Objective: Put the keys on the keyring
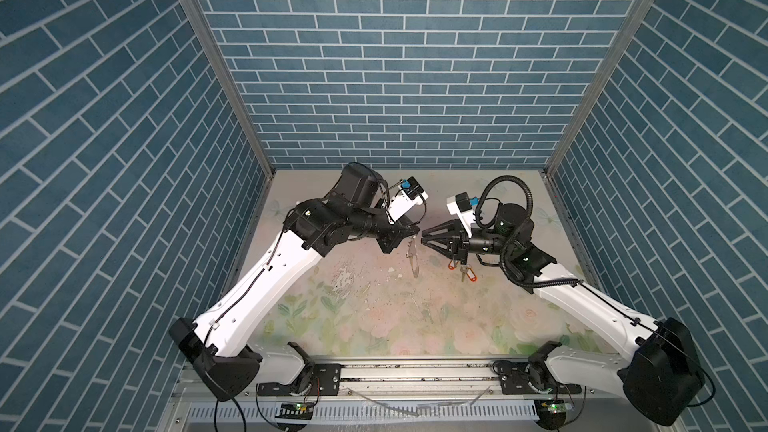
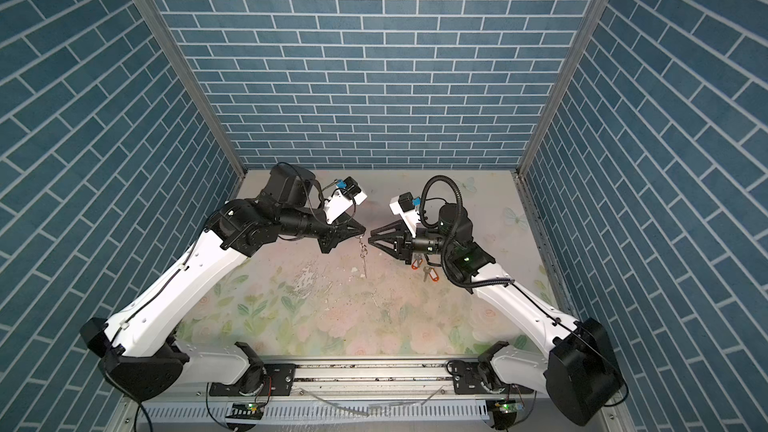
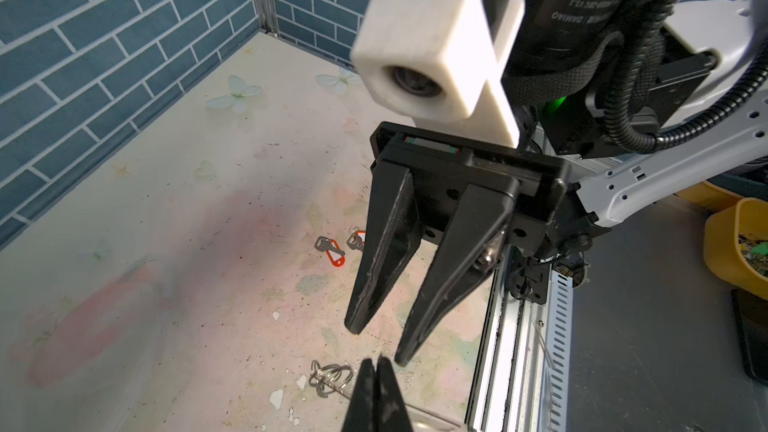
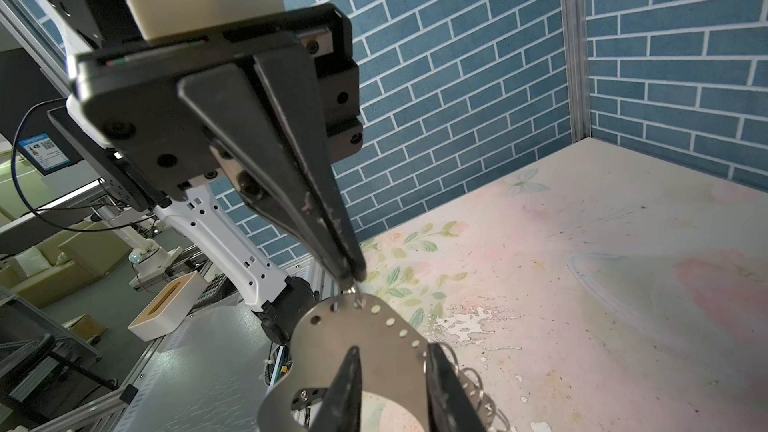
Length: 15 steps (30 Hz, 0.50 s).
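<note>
Left end effector [image 4: 353,279] clamps the keyring [image 4: 374,338]; right end effector [image 3: 377,342] apart; keys [image 3: 332,250] lie on surface [image 3: 166,243]; yellow tub [image 3: 719,255] holds scraps [image 3: 753,250].

keyring [image 1: 412,257]: hangs from my left end effector [image 1: 417,229] over worktop [image 1: 374,317] middle | keys [image 1: 468,274]: on worktop, right of keyring, below my right end effector [image 1: 423,238]
</note>
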Available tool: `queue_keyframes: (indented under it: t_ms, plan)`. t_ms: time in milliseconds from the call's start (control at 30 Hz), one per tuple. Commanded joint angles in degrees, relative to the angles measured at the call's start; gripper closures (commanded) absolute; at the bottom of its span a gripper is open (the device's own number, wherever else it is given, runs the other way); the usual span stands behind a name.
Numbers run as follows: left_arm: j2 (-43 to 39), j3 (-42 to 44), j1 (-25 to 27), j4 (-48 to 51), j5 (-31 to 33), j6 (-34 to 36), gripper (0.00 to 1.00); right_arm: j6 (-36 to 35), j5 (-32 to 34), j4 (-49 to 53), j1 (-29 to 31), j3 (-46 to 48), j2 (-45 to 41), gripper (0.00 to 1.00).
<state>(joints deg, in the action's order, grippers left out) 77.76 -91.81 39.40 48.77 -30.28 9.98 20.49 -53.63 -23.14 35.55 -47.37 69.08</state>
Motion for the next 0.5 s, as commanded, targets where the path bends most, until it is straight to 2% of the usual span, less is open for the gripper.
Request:
queue_keyframes:
  t_ms: [0,467]
  plan:
    - [0.55,-1.22,0.15,0.73,-2.22,0.83,1.00,-1.75,-2.57,-1.40,-0.13,-3.59,0.78,0.75]
    - [2.53,-1.53,0.50,0.15,-4.12,1.14,1.00,-0.46,-5.11,-4.14,0.21,-3.69,2.02,0.81]
